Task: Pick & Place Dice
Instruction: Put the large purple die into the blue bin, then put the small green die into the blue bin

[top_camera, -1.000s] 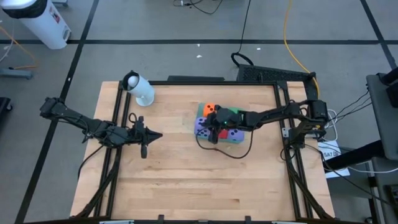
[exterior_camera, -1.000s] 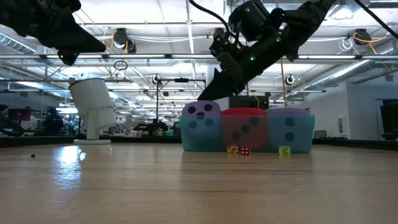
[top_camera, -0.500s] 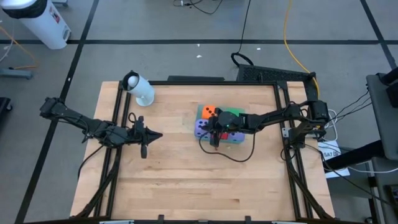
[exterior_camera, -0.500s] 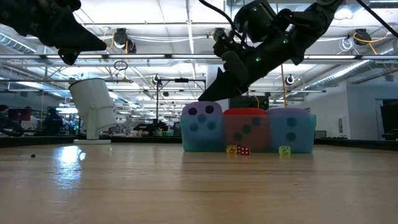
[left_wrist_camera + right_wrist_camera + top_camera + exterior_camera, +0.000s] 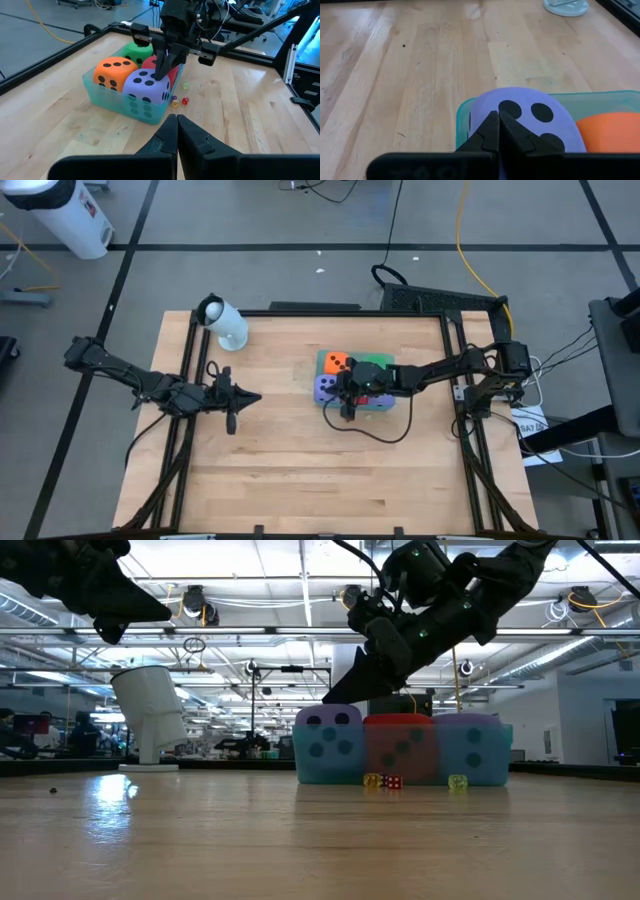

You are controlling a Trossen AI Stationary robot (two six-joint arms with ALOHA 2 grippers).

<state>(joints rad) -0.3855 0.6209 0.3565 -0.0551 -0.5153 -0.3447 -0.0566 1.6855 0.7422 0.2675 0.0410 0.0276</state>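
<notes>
A teal bin [image 5: 322, 356] at the table's middle holds several dice: orange [image 5: 338, 363], green [image 5: 372, 367], red [image 5: 152, 62] and purple [image 5: 326, 387]. My right gripper [image 5: 341, 392] is shut and slants down onto the purple die [image 5: 145, 85], also seen in the right wrist view [image 5: 530, 117]. In the low view the right gripper [image 5: 330, 700] has its tips at the die's top [image 5: 330, 718]. My left gripper [image 5: 257, 398] waits shut above the table's left part, clear of everything. My right gripper sets its shut fingertips [image 5: 161, 74] on the purple die's top face [image 5: 152, 80], near the edge beside the red die. The fingers slant down from the table's right. The die sits in the bin among the others.
Three tiny dice [image 5: 180, 101] lie on the wood just in front of the bin. A white cup [image 5: 225, 323] lies at the far left corner. A black cable [image 5: 372, 430] loops on the table near the bin. Bare wood spreads across the near half.
My right gripper has come down, still shut, onto the purple die and tipped more steeply. The bin with its dice has slid a little toward the table's right edge, while the tiny dice beside it stayed put.
</notes>
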